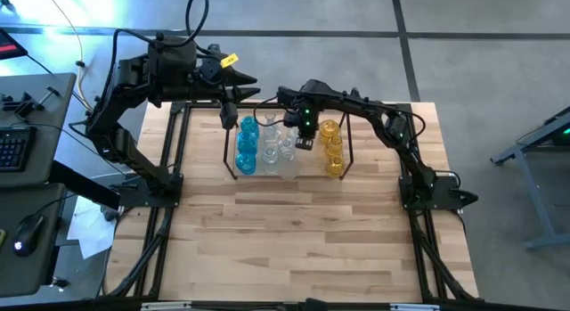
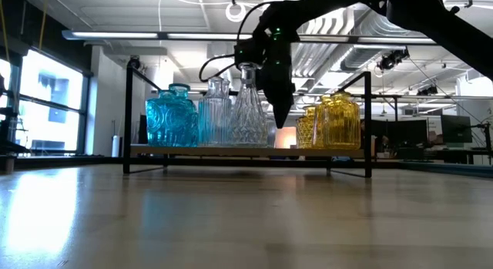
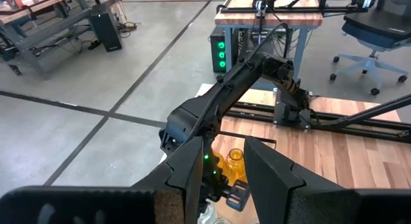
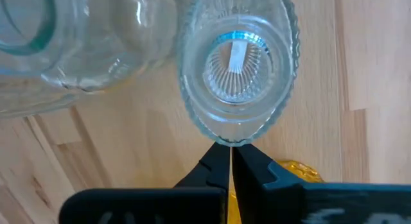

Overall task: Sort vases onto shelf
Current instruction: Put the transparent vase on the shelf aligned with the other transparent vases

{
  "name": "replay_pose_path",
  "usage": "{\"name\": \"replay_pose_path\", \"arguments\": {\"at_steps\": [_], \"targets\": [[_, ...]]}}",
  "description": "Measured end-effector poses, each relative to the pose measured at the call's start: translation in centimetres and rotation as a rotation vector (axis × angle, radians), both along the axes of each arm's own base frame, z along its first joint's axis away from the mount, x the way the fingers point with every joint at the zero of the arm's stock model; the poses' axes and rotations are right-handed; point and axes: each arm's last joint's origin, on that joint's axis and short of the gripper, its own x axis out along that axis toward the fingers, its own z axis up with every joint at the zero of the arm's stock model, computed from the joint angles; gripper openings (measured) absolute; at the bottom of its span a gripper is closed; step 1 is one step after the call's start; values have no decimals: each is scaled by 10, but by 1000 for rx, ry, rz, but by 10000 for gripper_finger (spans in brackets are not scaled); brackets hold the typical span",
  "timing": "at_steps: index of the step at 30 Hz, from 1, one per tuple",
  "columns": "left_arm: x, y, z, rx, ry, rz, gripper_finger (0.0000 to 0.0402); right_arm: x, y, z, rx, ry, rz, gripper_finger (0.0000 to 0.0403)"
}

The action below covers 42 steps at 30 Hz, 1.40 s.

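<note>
The shelf [image 1: 233, 173] stands at the table's far middle on thin black rods. On its wooden floor [image 2: 192, 149] stand blue vases [image 2: 171, 115] at the left, clear vases [image 2: 231, 115] in the middle and yellow vases [image 2: 337, 121] at the right. My right gripper [image 2: 281, 122] is shut and points down into the gap between a clear fluted vase [image 4: 236, 70] and the yellow ones. My left gripper [image 1: 252, 79] hangs raised beyond the shelf's far left corner; in its wrist view it [image 3: 221, 179] is open with nothing between the fingers. My right gripper [image 4: 230, 153] comes from above with its shut fingertips right at the clear fluted vase's outer wall [image 4: 228, 139], on the side facing the yellow vases. I cannot tell whether they touch it. The vase stands upright on the shelf floor.
A black frame [image 1: 169, 213] edges the table, and both arm bases [image 1: 432, 191] are mounted on it. Bare wooden tabletop [image 1: 294, 240] lies in front of the shelf. A desk with a keyboard and a mouse [image 1: 22, 231] stands off the table's left.
</note>
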Motion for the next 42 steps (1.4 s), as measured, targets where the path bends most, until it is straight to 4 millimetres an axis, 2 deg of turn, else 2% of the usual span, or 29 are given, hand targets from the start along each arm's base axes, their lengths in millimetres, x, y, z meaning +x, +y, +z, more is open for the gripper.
{"name": "replay_pose_path", "arguments": {"at_steps": [42], "targets": [[2,0,5,-2,-59,5,101,13,-1,1,-47,-117,29,0]]}}
